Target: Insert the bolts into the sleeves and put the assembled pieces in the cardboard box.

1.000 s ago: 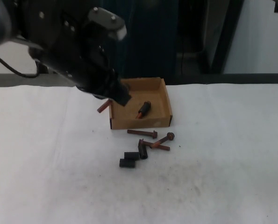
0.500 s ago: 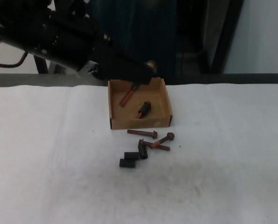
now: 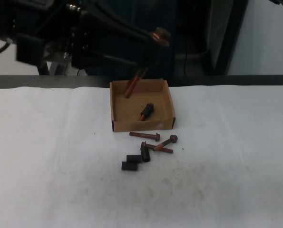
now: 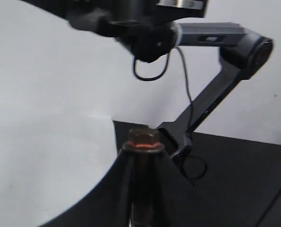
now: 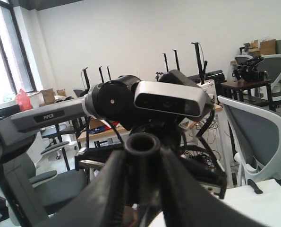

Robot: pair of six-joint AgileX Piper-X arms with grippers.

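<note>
Bolt (image 4: 142,140) clamped in left claw (image 4: 141,163); right claw (image 5: 143,161) grips sleeve (image 5: 142,141) (both aloft).

The left arm is crowding the air over the white cloth's (image 3: 227,166) far left, a bolt (image 3: 135,81) hanging over the cardboard box's (image 3: 141,125) rear-left corner — the box's right half is lying open from above, an assembled piece (image 3: 147,111) sitting mid-floor. Loose bolts (image 3: 145,136) and sleeves (image 3: 131,162) are cluttering the cloth just before it.
</note>
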